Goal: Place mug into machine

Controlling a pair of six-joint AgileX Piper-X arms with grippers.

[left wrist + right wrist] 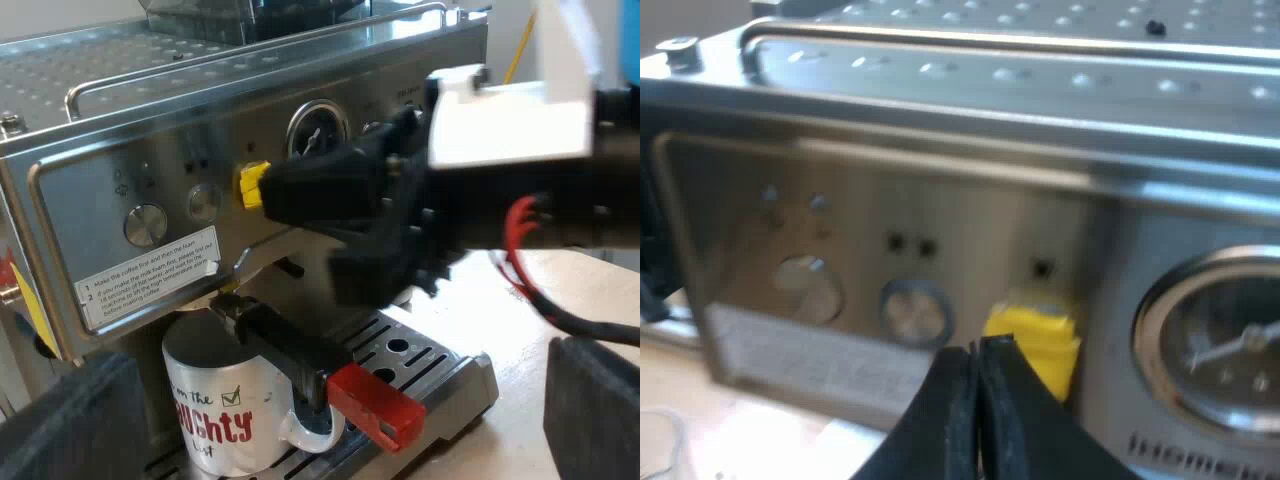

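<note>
A white mug (225,410) with red lettering stands on the espresso machine's (150,190) drip tray (425,365), right under the locked-in metal holder. The holder's dark handle (285,345) with its red end (375,405) juts out over the mug's rim. My left gripper (340,365) is open, its fingers (70,420) spread wide, a short way back from the mug and holding nothing. My right gripper (975,355) is shut on nothing, its tips just short of a yellow button (1035,335) on the machine's front panel. From the left wrist view, the right gripper (275,190) sits at that yellow button (250,185).
The front panel carries round knobs (146,224), a pressure gauge (1220,345) and a white instruction label (150,280). A bean hopper (230,15) sits on the machine's perforated top. A light wooden tabletop (500,310) lies beside the drip tray.
</note>
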